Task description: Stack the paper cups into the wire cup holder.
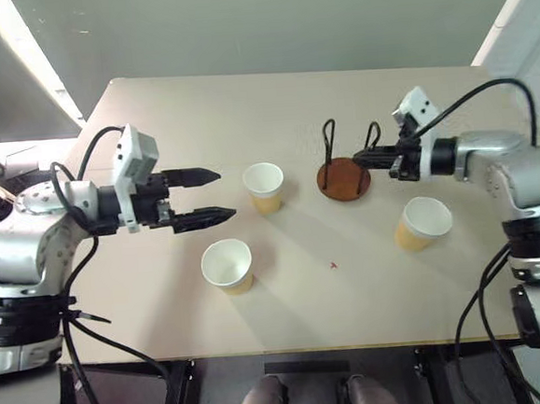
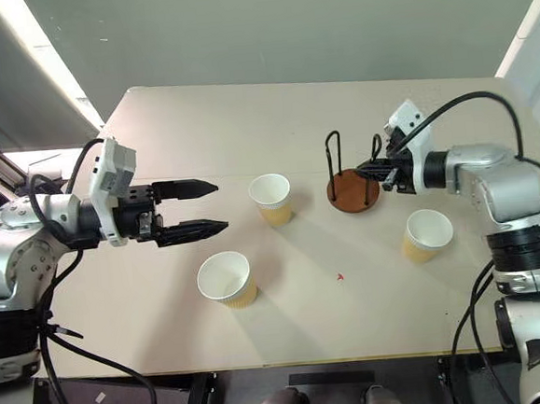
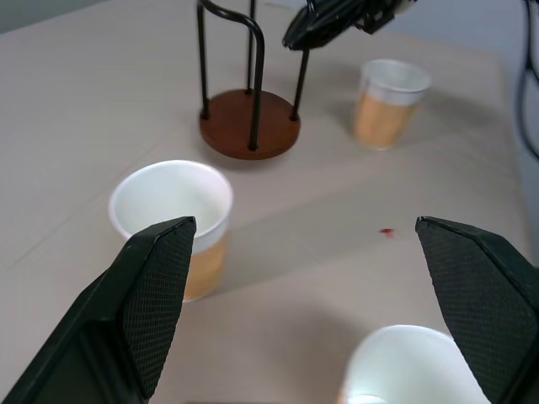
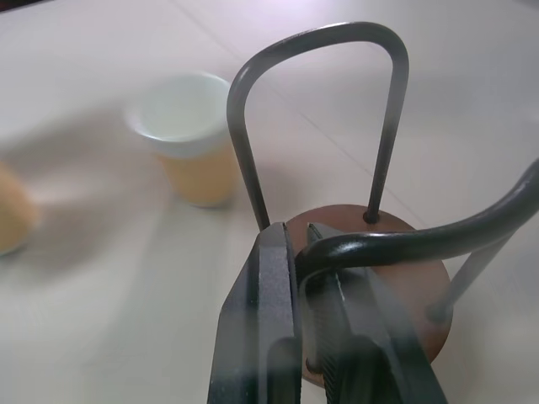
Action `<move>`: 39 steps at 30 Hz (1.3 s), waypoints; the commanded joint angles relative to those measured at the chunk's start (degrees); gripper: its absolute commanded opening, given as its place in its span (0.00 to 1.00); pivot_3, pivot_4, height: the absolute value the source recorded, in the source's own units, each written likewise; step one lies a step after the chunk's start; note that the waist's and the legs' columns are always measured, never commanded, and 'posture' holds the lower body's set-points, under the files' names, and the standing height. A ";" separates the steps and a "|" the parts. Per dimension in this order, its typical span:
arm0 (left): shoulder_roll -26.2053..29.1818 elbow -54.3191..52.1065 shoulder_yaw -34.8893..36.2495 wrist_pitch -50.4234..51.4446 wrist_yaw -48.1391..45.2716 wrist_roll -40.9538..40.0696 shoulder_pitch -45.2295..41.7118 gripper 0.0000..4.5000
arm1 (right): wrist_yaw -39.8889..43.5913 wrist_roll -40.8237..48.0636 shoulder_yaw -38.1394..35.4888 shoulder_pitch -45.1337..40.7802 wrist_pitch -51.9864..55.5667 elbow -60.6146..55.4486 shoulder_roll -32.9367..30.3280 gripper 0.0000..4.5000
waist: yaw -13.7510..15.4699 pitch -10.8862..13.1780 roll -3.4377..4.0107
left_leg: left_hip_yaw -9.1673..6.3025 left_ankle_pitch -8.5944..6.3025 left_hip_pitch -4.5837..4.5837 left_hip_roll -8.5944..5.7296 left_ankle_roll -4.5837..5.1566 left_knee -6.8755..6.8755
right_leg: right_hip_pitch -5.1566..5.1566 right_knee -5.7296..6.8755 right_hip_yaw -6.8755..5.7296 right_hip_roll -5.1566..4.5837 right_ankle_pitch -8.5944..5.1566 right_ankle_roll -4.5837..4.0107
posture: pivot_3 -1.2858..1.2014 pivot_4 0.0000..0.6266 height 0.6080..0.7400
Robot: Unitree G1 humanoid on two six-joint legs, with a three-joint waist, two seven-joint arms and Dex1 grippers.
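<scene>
Landmark: wire cup holder point(image 1: 343, 173), reddish-brown disc base with two upright black wire loops, standing on the beige table point(image 1: 271, 99), right of centre.

Hidden / hard to read: in the right wrist view the far cup at the frame edge is blurred and cut off. The left wrist view crops the nearest cup at its rim. In the head views the nearer loop's top is partly covered by the right fingertips.

Right gripper point(image 4: 305, 252): fingers clenched on the top of the holder's right-hand wire loop; the wire passes between the two tips. The base looks flat on the table; cannot tell if it is lifted.

Left gripper point(image 1: 215, 195): released, fingers spread wide, nothing between them, hovering well left of the holder and pointing toward it.

Paper cups, all upright, none in the holder: one point(image 1: 264, 186) just left of the holder; one point(image 1: 228, 266) farther left and nearer the front edge; one point(image 1: 422, 223) right of the holder, below the right forearm.

Open room: bare table behind the holder to the far edge.
</scene>
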 commanded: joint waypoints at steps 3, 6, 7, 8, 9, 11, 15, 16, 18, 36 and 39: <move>3.60 -4.88 0.98 4.74 -5.44 -5.32 -2.22 1.00 | 5.40 6.62 1.17 2.51 6.08 -14.85 -5.15 0.01 | -0.12 0.00 0.00 | 0.00 0.00 0.01 0.01 0.00 0.00 | 0.01 -0.01 0.00 0.00 0.00 0.00 | 0.52 0.24 1.00; 4.91 -6.90 0.28 6.07 -7.70 -6.57 -2.66 1.00 | 6.26 8.85 2.20 5.49 8.22 -20.83 -7.03 0.01 | -0.13 0.00 0.00 | 0.00 0.00 0.01 0.01 0.00 0.02 | 0.02 -0.02 0.01 0.00 0.00 0.00 | 0.52 0.24 1.00; 5.29 -7.39 0.01 6.44 -8.35 -6.83 -2.67 1.00 | 6.09 9.19 2.45 6.28 8.52 -21.97 -7.13 0.01 | -0.13 0.00 0.00 | 0.00 0.00 0.01 0.01 0.00 0.02 | 0.02 -0.03 0.01 0.00 0.00 0.00 | 0.52 0.24 1.00; 5.67 -7.76 -0.36 6.36 -9.00 -6.72 -2.51 1.00 | 5.74 9.39 2.87 6.95 8.72 -22.79 -7.03 0.01 | -0.20 0.00 0.00 | 0.01 0.00 0.02 0.01 0.00 0.02 | 0.02 -0.03 0.02 0.00 0.00 0.00 | 0.52 0.24 1.00; 6.00 -8.03 -0.67 6.16 -9.48 -6.49 -2.26 1.00 | 5.40 9.46 3.36 7.53 8.77 -23.40 -6.93 0.01 | -0.29 0.00 0.00 | 0.00 0.00 0.03 0.02 0.00 0.01 | 0.03 -0.03 0.02 0.00 0.00 0.00 | 0.52 0.24 1.00; 6.04 -8.06 -1.00 5.95 -9.71 -6.12 -2.17 1.00 | 5.09 9.05 4.39 8.34 8.25 -23.67 -6.95 0.01 | -0.33 0.00 0.00 | 0.01 0.00 0.06 0.02 0.01 0.02 | 0.03 -0.06 0.04 0.00 0.00 0.00 | 0.52 0.24 1.00; 5.86 -8.03 -1.29 5.71 -9.57 -5.92 -2.34 1.00 | 5.44 7.69 6.34 9.34 6.57 -22.68 -7.60 0.01 | -0.35 0.00 -0.01 | 0.01 0.01 0.11 0.03 0.00 0.03 | 0.03 -0.11 0.06 0.00 0.00 0.00 | 0.52 0.24 1.00; 5.82 -8.12 -1.34 5.70 -9.45 -5.93 -2.35 1.00 | 5.66 7.32 6.81 9.57 6.08 -22.34 -7.76 0.01 | -0.35 0.00 -0.01 | 0.01 0.01 0.11 0.03 0.01 0.03 | 0.03 -0.10 0.06 0.00 0.00 0.00 | 0.52 0.24 1.00; 5.65 -8.32 -1.44 5.71 -9.13 -5.94 -2.41 1.00 | 6.20 6.23 8.05 10.23 4.66 -21.55 -8.15 0.01 | -0.38 0.00 -0.01 | 0.01 0.01 0.10 0.03 0.01 0.03 | 0.03 -0.08 0.06 -0.01 0.00 0.00 | 0.52 0.24 1.00; 3.96 -7.26 -1.79 3.51 -8.38 -4.42 -2.71 1.00 | 7.61 3.85 7.64 12.61 1.29 -21.36 -11.82 0.75 | -0.49 -0.03 -0.07 | 0.02 0.00 0.16 0.04 0.01 0.01 | 0.12 -0.02 0.06 0.00 0.00 0.00 | 0.52 0.24 1.00; 3.55 -7.22 -1.87 3.20 -8.33 -4.32 -2.75 1.00 | 8.68 6.03 4.61 12.48 3.31 -24.15 -14.62 0.75 | -0.48 -0.03 -0.07 | 0.02 0.00 0.15 0.04 0.01 0.00 | 0.13 -0.02 0.05 -0.01 0.00 0.00 | 0.52 0.24 1.00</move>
